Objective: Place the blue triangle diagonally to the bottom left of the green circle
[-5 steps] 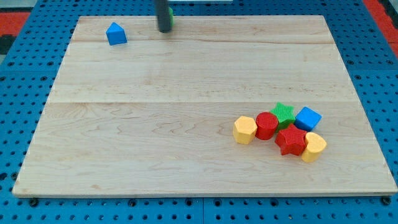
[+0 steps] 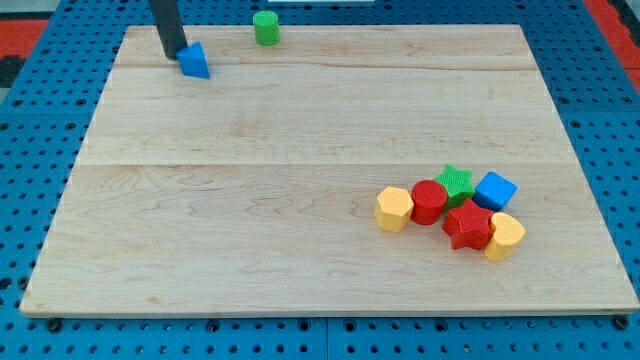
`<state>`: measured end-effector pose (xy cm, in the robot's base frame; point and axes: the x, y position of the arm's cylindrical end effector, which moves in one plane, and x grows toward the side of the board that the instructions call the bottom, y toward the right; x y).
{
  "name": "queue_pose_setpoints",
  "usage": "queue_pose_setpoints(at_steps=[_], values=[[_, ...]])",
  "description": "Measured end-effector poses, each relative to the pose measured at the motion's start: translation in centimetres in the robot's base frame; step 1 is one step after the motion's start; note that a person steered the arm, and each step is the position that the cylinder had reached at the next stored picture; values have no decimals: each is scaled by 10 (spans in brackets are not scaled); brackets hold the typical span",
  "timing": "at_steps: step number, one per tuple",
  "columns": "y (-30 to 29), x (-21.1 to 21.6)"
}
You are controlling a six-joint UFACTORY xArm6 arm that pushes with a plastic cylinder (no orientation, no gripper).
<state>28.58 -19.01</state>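
camera view: one overhead-angled look at the wooden board (image 2: 300,200).
my tip (image 2: 175,55): a bare rod with no pincer to open or close, touching the blue triangle's left side.
blue triangle (image 2: 195,61): far left; likely light, rigid, slides easily; push a flat face.
green circle (image 2: 266,28): far edge, to its right.

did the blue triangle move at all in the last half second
Yes. The blue triangle slid slightly toward the view's right and bottom, judged against the board's top edge, with my tip at its left.
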Motion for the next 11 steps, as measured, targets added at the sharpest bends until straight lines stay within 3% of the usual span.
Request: queue_pose_setpoints(at_steps=[1, 2, 3, 4, 5, 6, 7, 8, 10, 11], values=[[34, 36], [87, 36], [-3, 30], [-2, -2], [106, 21], [87, 25], [2, -23], [27, -77], [55, -94], [142, -93]])
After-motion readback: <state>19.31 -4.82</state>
